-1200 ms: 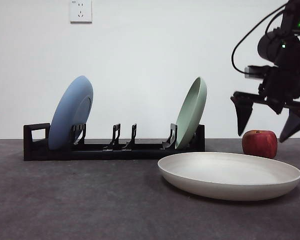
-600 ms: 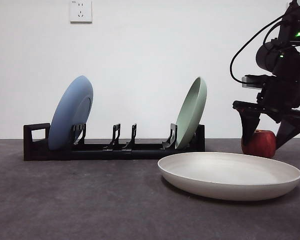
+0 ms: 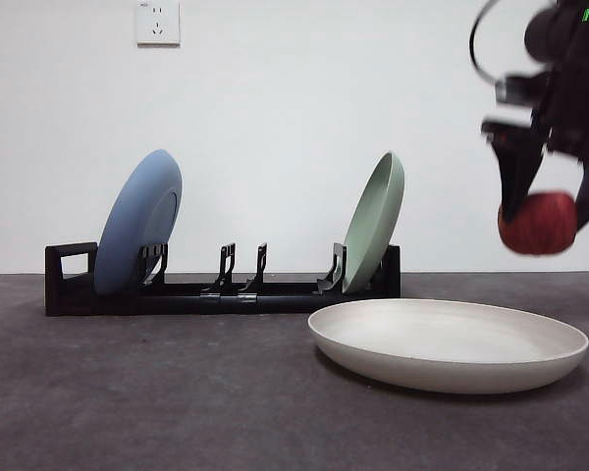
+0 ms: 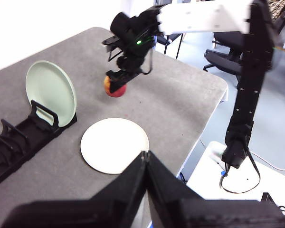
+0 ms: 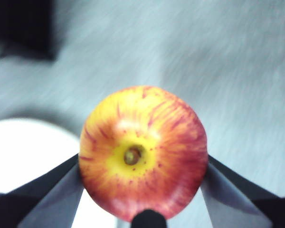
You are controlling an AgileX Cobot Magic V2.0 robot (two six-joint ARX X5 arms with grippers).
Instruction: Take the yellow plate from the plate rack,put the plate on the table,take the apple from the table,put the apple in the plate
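Observation:
The cream yellow plate lies flat on the dark grey table, in front of the right end of the black plate rack. It also shows in the left wrist view. My right gripper is shut on the red apple and holds it in the air above the plate's far right side. The right wrist view shows the apple clamped between both jaws. My left gripper is shut and empty, high above the table's near side.
The rack holds a blue plate at its left end and a pale green plate at its right end; the middle slots are empty. A wall with a socket stands behind. The table edge is near the right arm's side.
My right gripper came down around the apple on the table, shut on it, and has lifted it up off the table and slightly to the right.

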